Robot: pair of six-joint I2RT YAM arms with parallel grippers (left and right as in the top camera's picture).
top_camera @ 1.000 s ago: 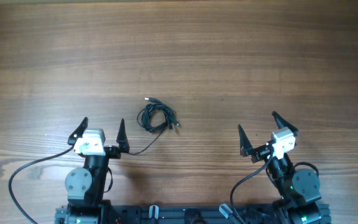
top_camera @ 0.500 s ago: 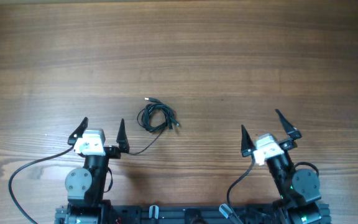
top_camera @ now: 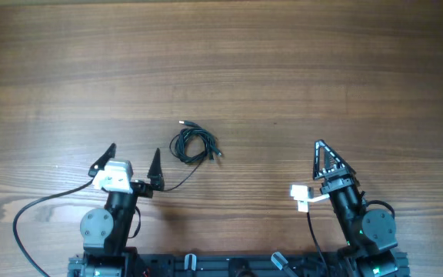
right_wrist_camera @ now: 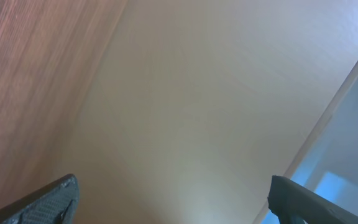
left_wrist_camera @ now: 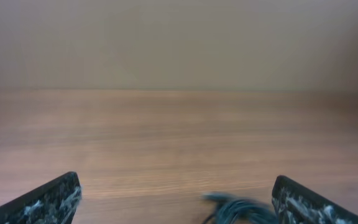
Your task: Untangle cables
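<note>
The cables [top_camera: 193,145] lie as a small knot of thin black wire on the wooden table [top_camera: 283,69], left of centre. One thin tail [top_camera: 180,179] trails from the knot toward my left arm. My left gripper [top_camera: 134,154] stands open just left of the knot and nearer the front edge, holding nothing. In the left wrist view the cables [left_wrist_camera: 238,208] show blurred at the bottom, close to the right finger [left_wrist_camera: 303,204]. My right gripper [top_camera: 328,159] is open, rolled onto its side, far right of the knot. Its wrist view shows the open right gripper [right_wrist_camera: 173,208] with only the tilted table and wall beyond.
Thicker black arm cables [top_camera: 33,215] loop along the front edge beside the left arm base. The right arm's base [top_camera: 375,231] sits at the front right. Bare wood extends behind and to both sides of the knot.
My right gripper has rolled about its wrist, so its two fingers now stand one above the other. The left gripper has turned slightly toward the knot. The cables have not moved.
</note>
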